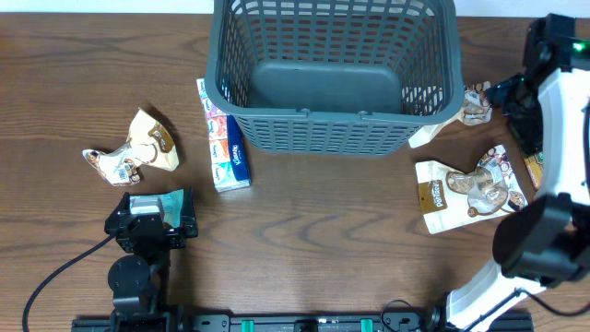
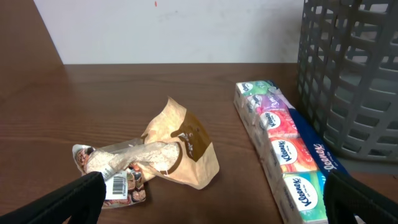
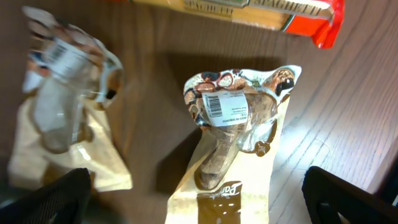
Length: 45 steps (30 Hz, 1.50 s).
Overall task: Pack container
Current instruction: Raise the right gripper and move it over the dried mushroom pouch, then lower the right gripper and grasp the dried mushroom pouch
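Note:
The container (image 1: 332, 74), a large dark grey lattice basket, stands at the back centre with nothing in it; its wall (image 2: 354, 74) shows at the right of the left wrist view. A crumpled tan snack packet (image 1: 134, 149) (image 2: 155, 155) lies at the left. My left gripper (image 1: 157, 214) (image 2: 211, 202) is raised behind it, open and holding nothing. My right gripper (image 3: 199, 199) hangs open above a snack packet (image 1: 470, 189) (image 3: 233, 143) at the right. Another packet (image 1: 466, 106) (image 3: 59, 118) leans by the basket's right corner.
A long pack of Kleenex tissues (image 1: 224, 138) (image 2: 280, 149) lies along the basket's left front corner. An orange-red spaghetti box (image 3: 261, 9) (image 1: 533, 171) lies beside the right packet. The white right arm (image 1: 562, 101) reaches up the right edge.

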Motion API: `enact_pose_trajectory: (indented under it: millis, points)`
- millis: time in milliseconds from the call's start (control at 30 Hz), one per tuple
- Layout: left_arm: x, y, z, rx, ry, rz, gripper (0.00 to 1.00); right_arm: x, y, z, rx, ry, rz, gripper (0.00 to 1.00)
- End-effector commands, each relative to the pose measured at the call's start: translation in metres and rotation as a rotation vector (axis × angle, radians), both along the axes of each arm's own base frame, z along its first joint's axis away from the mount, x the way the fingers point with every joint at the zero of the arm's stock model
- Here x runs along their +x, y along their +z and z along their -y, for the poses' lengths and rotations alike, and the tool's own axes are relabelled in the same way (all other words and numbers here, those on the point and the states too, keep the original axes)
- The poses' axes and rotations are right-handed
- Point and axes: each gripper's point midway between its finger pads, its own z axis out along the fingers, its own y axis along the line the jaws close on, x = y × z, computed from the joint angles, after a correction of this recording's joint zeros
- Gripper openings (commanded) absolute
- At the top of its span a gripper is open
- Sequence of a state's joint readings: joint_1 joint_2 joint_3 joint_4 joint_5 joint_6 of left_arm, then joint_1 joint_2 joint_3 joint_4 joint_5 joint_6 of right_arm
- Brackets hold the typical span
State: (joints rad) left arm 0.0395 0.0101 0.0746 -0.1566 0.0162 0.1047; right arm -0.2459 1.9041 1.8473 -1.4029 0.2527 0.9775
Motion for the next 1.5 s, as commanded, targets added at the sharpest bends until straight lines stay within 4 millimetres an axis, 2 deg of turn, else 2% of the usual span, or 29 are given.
enact_pose_trajectory:
  millis: [0, 167, 400, 567, 767, 867, 1067, 1233, 1467]
  points:
    - [0.0, -0.014, -0.001, -0.007, 0.004, -0.029, 0.99, -0.002, -0.02, 0.0, 0.016, -0.037, -0.057, 0.99]
    - [0.0, -0.014, -0.001, -0.007, 0.004, -0.029, 0.99, -0.013, -0.026, -0.003, 0.032, -0.12, -0.102, 0.99]
    - [0.0, -0.014, -0.001, -0.007, 0.004, -0.029, 0.99, -0.016, -0.024, -0.006, 0.034, -0.072, -0.119, 0.99]
    - [0.0, -0.014, -0.001, -0.007, 0.004, -0.029, 0.99, -0.031, -0.028, -0.011, 0.037, -0.049, -0.147, 0.99]
    - [0.0, -0.014, -0.001, -0.007, 0.004, -0.029, 0.99, -0.054, -0.021, -0.018, 0.014, -0.011, -0.019, 0.99]
    - [0.0, -0.014, -0.001, -0.007, 0.004, -0.029, 0.99, -0.06, -0.019, -0.023, 0.002, 0.069, 0.072, 0.99]
    - [0.0, -0.014, -0.001, -0.007, 0.004, -0.029, 0.99, -0.068, -0.039, -0.032, 0.013, 0.143, 0.216, 0.99]
    - [0.0, -0.014, -0.001, -0.007, 0.004, -0.03, 0.98, -0.07, -0.065, -0.034, 0.054, 0.128, 0.235, 0.99]
    - [0.0, -0.014, -0.001, -0.007, 0.004, -0.03, 0.99, -0.061, -0.066, -0.027, 0.02, 0.114, 0.282, 0.99]
